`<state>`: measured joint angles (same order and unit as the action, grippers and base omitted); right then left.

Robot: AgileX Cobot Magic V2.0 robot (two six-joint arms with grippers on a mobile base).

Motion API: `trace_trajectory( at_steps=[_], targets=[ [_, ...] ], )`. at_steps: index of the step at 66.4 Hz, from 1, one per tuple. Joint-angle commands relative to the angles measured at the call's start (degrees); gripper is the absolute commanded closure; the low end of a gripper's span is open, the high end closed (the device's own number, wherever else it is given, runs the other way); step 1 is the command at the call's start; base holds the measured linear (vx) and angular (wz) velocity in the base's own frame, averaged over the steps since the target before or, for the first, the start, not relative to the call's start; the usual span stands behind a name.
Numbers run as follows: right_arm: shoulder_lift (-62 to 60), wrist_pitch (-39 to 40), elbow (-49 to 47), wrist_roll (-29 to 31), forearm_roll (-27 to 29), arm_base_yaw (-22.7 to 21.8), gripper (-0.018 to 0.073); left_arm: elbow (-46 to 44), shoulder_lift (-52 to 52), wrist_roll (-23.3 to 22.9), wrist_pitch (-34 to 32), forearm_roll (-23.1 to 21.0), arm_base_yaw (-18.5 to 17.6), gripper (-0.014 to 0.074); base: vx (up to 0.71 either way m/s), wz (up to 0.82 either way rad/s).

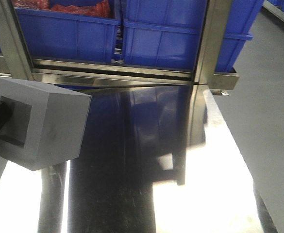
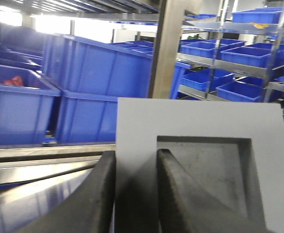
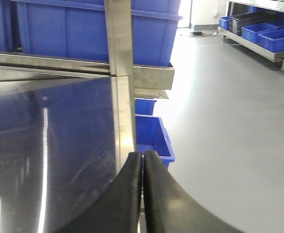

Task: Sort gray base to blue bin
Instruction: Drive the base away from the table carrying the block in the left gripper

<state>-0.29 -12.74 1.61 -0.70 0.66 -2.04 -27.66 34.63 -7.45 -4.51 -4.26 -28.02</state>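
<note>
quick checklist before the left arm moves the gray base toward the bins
1. left gripper clamps gray base wall, one finger inside the recess: ok
2. base clear of steel table: ok
3. right gripper shut, empty, by table edge: ok
4. which of the blue bins is the target: cannot tell
5. path to bins free of steel uprights: cannot tell

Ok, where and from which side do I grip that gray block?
Pinch the gray block by the wall beside its square recess, coming at the recessed face: one finger inside, one outside. That wall is flat and thin; the left gripper holds it so.
</note>
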Motion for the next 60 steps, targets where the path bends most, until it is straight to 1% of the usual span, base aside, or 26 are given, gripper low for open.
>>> trace_trajectory(
  at_steps=[1,27,60],
  targets=[
    [1.03,4.15,0.10,0.70,-0.26,0.04,0.0564,-1.65,-0.08,-0.50,-6.21,-0.37,-0.29,0.0603,-0.05,-0.21],
    [1.03,4.15,0.10,0.70,-0.26,0.04,0.0564,-1.65,-0.08,-0.50,-6.21,-0.37,-0.29,0.0603,-0.09,-0.35],
    [1.03,4.15,0.10,0.70,-0.26,0.04,0.0564,-1.65,-0.08,-0.50,-6.21,-0.37,-0.29,0.0603,-0.10,-0.57]
  ],
)
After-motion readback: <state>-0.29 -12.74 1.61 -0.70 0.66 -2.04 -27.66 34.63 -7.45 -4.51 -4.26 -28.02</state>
